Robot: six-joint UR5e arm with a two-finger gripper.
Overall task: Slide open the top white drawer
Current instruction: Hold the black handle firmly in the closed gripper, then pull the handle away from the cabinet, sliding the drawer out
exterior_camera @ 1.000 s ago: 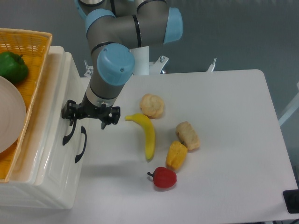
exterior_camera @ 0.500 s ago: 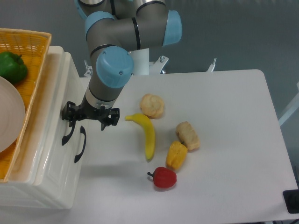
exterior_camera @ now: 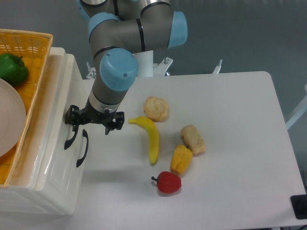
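Note:
The top white drawer (exterior_camera: 57,143) is the upper one of the cream cabinet at the left, seen from above, with its curved black handle (exterior_camera: 70,138). My gripper (exterior_camera: 93,120) hangs right in front of the cabinet, open, its left finger (exterior_camera: 73,116) at the upper end of that handle and its right finger (exterior_camera: 113,122) out over the table. Whether the left finger touches the handle cannot be told. The drawer front looks about flush with the cabinet.
The lower drawer's black handle (exterior_camera: 82,149) lies just right of the upper one. On the cabinet sits a yellow wicker basket (exterior_camera: 33,96) with a green pepper (exterior_camera: 12,68) and a plate (exterior_camera: 9,120). On the table lie a banana (exterior_camera: 151,136), two buns (exterior_camera: 157,109), a yellow pepper (exterior_camera: 181,159) and a red pepper (exterior_camera: 168,182).
My gripper has crept a few pixels to the right and slightly down beside the upper handle. The drawer shows no clear movement.

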